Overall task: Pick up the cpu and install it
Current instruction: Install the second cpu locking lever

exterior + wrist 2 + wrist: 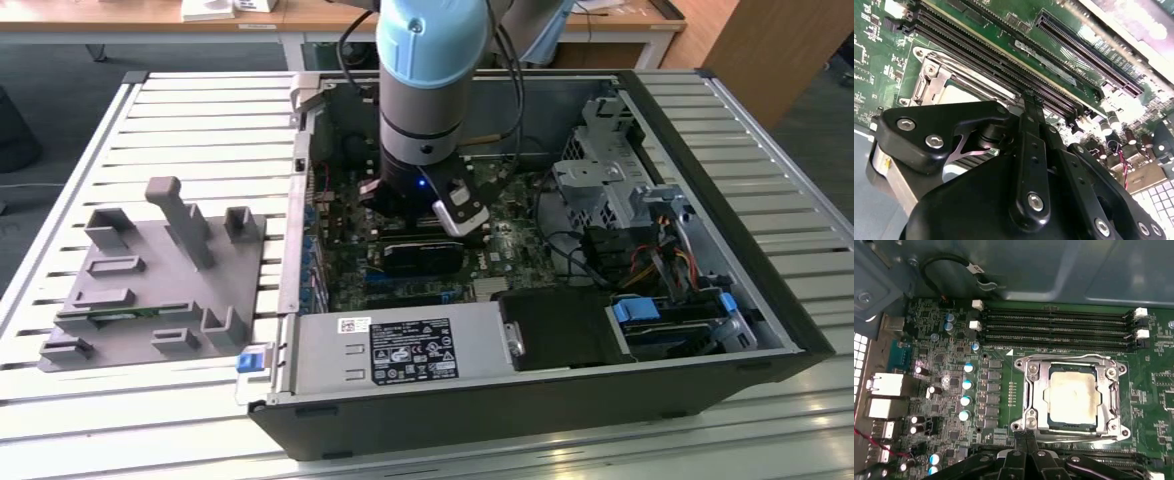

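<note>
White slatted counter point(160, 120) is seen under an open black computer case point(747, 250). Inside, on the green circuit board point(939, 390), the small flat square cpu point(1074, 396) with a dull silver top is seated in the shiny metal socket frame point(1031, 390). The black claw point(1026, 440) is clenched on nothing, just beside the frame.

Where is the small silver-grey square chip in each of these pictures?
Exterior view: hidden; the arm stands over that part of the green circuit board.
First wrist view: the silver-grey square cpu lies inside the metal-framed socket.
Second wrist view: a pale strip of the cpu shows within the socket frame.
Shared landmark: the long black slots beside the socket, in both wrist views.
</note>
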